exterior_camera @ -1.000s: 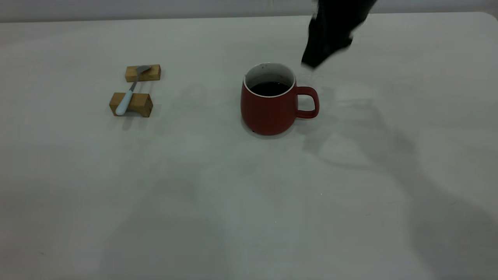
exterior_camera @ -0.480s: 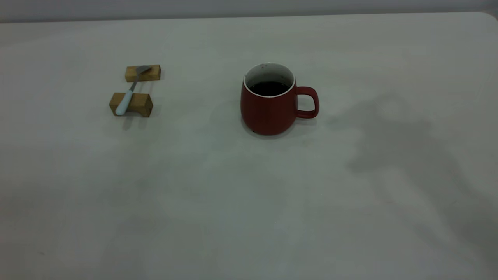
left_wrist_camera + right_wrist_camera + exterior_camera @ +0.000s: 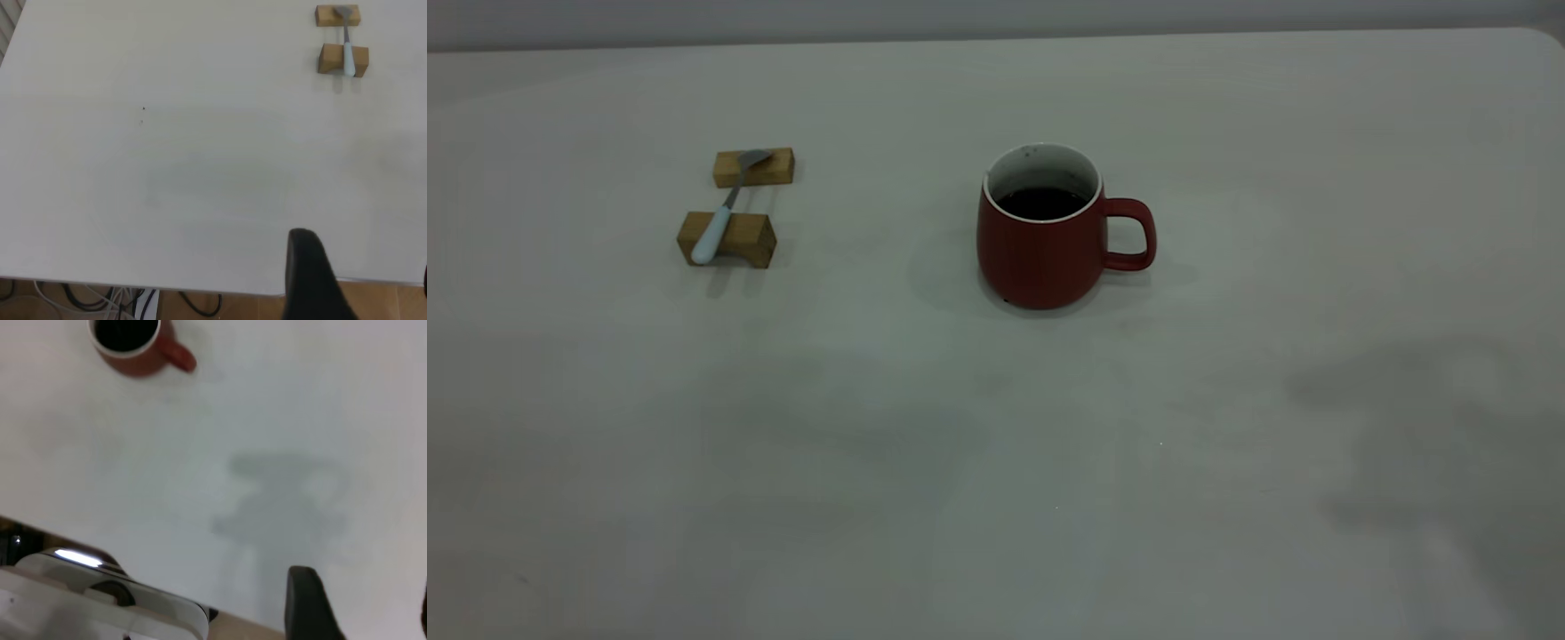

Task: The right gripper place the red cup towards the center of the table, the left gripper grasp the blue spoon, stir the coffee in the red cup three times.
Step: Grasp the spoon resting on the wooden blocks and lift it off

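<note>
At the left we see the blue spoon (image 3: pixel 721 212) lying across two wooden blocks (image 3: pixel 727 237), and the red cup (image 3: pixel 1048 228) with coffee (image 3: pixel 1042 202) upright near the table's (image 3: pixel 996 462) middle. The left gripper (image 3: pixel 360 293) and right gripper (image 3: pixel 360 607) appear only in their wrist views, empty, jaws apart, touching nothing.

Black rounded pincer finger (image 3: pixel 308 277)

Ext cam front, angled down; wrist cams high over table (image 3: pixel 1227 533).
</note>
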Motion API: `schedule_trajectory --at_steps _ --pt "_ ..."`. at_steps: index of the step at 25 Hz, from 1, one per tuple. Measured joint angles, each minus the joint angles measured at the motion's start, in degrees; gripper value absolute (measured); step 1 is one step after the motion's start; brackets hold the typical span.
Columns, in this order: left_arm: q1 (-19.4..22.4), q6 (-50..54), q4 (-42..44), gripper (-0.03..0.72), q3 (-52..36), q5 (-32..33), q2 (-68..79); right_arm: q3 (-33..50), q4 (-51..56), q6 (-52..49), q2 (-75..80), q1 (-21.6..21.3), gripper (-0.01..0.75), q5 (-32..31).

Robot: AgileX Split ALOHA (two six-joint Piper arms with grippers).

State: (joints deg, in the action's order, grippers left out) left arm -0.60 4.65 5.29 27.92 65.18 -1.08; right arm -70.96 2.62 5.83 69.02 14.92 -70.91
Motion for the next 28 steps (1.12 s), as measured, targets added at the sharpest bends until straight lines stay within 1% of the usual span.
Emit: schedule_trajectory --at_steps 4,7,13,17,20,23,28 --pt "0.0 0.1 -0.1 0.476 0.0 0.0 0.0 7.8 -0.8 -0.2 -9.2 0.0 0.501 0.0" --pt "0.0 0.1 -0.1 0.476 0.0 0.0 0.0 14.5 -0.7 -1.2 -16.9 -0.5 0.509 0.0" --pt "0.0 0.1 -0.1 0.476 0.0 0.0 0.0 27.8 -0.1 -2.3 -37.4 -5.7 0.51 0.1" --pt "0.0 0.1 -0.1 0.476 0.0 0.0 0.0 35.5 0.2 -2.8 -50.6 -9.5 0.51 2.2" --pt "0.0 0.1 -0.1 0.476 0.0 0.0 0.0 39.6 0.2 -3.0 -58.2 -12.3 0.51 3.5" --pt "0.0 0.1 -0.1 0.476 0.0 0.0 0.0 42.6 0.0 -3.0 -63.5 -14.1 0.51 4.9" --pt "0.0 0.1 -0.1 0.476 0.0 0.0 0.0 44.1 -0.9 -3.0 -67.8 -16.1 0.513 5.7"
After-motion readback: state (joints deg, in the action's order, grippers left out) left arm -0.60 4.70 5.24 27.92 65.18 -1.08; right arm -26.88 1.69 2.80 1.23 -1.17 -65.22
